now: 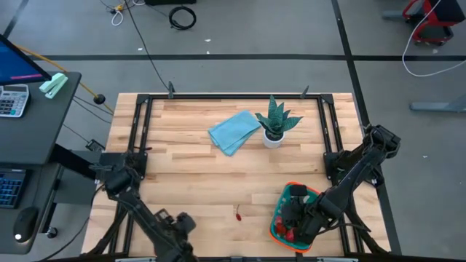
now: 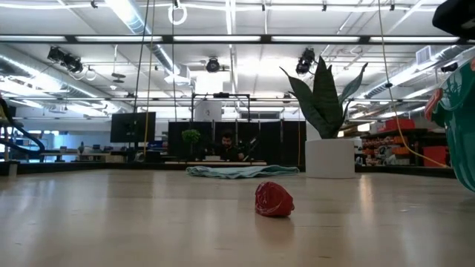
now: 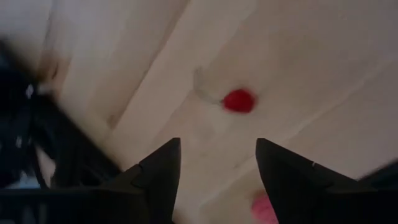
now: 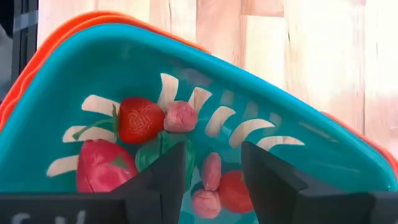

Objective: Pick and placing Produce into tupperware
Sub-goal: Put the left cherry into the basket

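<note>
A pale wooden desk (image 1: pixel 218 182) with dark rails along its left and right sides, viewed from above. The teal tupperware (image 1: pixel 280 218), slotted along its floor and banded with an orange rim, sits near the front right corner, close to the right rail and front edge. The right claw (image 1: pixel 295 218) hangs directly over it, fingers spread with nothing between them. Inside lie several produce pieces: a red strawberry (image 4: pixel 140 119), a larger pinkish-red piece (image 4: pixel 99 165), a round green piece (image 4: pixel 155 152) and small pink bits (image 4: pixel 180 116), crowded toward one end of the container.

One small red produce piece (image 1: pixel 238 213) rests alone on bare wood near the front edge, left of the tupperware and apart from it; at desk level it looks crumpled and rounded.

The left claw (image 1: pixel 182 225) hovers at the front edge, left of that red piece, its fingers spread and empty.

The middle of the desk is broad open wood. Toward the back lie a folded light blue cloth (image 1: pixel 234 131) and, just beside it, a spiky green plant in a white pot (image 1: pixel 275 124).
</note>
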